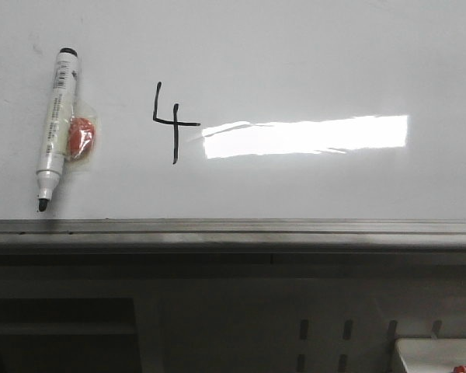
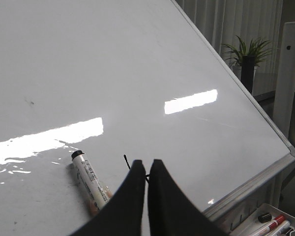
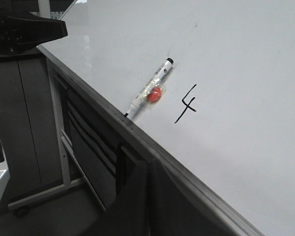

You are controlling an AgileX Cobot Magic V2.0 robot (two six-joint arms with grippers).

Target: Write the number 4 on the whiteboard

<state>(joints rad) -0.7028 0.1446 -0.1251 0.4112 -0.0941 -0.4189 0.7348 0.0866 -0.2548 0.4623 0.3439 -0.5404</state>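
The number 4 (image 1: 171,120) stands in thin black strokes on the whiteboard (image 1: 311,62), left of a bright light reflection (image 1: 307,136). A white marker (image 1: 56,128) lies on the board left of the 4, its black tip toward the grey rail (image 1: 233,229), with an orange lump in clear wrap (image 1: 82,137) against its side. No gripper shows in the front view. My left gripper (image 2: 146,164) is shut and empty over the board, hiding most of the number 4 (image 2: 126,160); the marker (image 2: 91,179) lies beside it. My right gripper (image 3: 148,164) is shut, off the board by the rail, with the number 4 (image 3: 187,105) and marker (image 3: 150,91) ahead.
A white tray with several markers (image 2: 268,223) hangs below the board's corner. A potted plant (image 2: 248,54) and a white post (image 2: 287,73) stand beyond the far edge. Dark cabinet panels (image 3: 88,142) and a wheeled stand leg (image 3: 44,191) sit under the rail.
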